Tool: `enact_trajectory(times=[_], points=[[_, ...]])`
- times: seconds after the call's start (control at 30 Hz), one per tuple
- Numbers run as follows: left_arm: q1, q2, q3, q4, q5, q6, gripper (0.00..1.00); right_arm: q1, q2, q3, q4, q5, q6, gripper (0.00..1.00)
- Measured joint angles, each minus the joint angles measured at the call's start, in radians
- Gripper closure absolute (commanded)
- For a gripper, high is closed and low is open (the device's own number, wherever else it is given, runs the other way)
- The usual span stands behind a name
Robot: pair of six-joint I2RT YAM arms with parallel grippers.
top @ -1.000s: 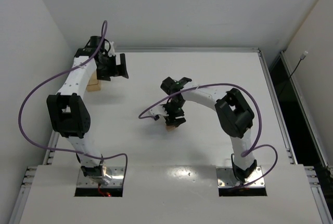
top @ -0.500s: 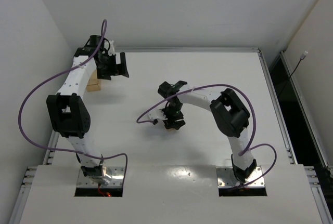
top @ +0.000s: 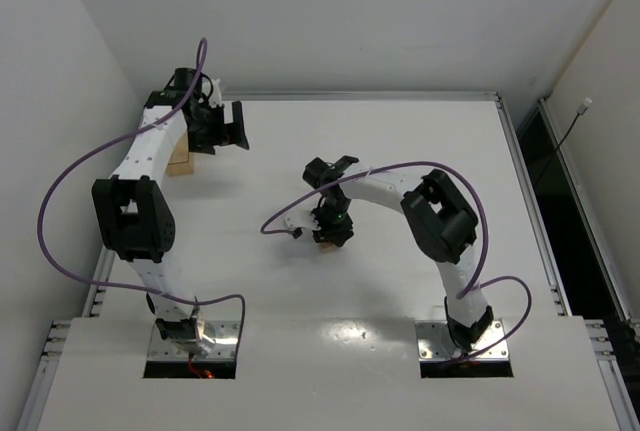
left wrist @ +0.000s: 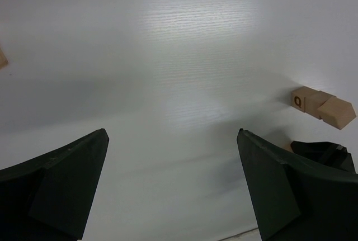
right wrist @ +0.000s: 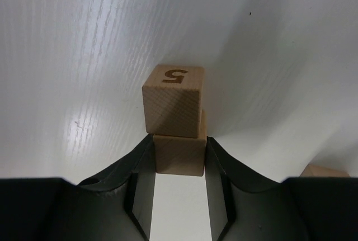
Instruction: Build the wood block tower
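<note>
Stacking is in hand: the wood block tower (right wrist: 174, 119) (two touching cubes, mid-table (top: 420, 151)) has its nearer cube (right wrist: 179, 160) pinched by the right gripper (right wrist: 178, 147). Next probably a clean, straight release. The left gripper (left wrist: 172, 140) hangs wide open.

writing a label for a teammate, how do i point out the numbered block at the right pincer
Follow the right arm to its pincer at the middle of the table. It clamps a plain block; the 5 block touches that one, just past the pincer. Only it shows a 5 on its far face.
</note>
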Motion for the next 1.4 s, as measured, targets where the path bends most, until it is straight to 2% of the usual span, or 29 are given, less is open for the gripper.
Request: enact_trajectory(times=[0.23, 0.5, 0.73, 1.0, 1.4], points=[[0.0, -0.003, -0.005, 0.002, 0.007, 0.004, 0.01, 0.0, -0.042, 0.029, -0.069, -0.027, 0.037, 1.0], [-0.006, -0.065, -0.061, 0.008, 0.0, 0.006, 0.01, 0.008, -0.141, 0.323, -0.302, -0.095, 0.121, 1.0], [-0.006, -0.103, -0.061, 0.013, -0.012, 0.018, 0.01, -0.016, -0.105, 0.436, -0.394, -0.034, 0.297, 1.0], [-0.006, -0.104, -0.061, 0.018, -0.027, 0.019, 0.01, -0.11, -0.014, 0.475, -0.356, 0.037, 0.463, 1.0], [-0.006, -0.104, -0.061, 0.028, -0.042, 0.019, 0.01, -0.159, 0.064, 0.595, -0.298, 0.103, 0.57, 1.0]])
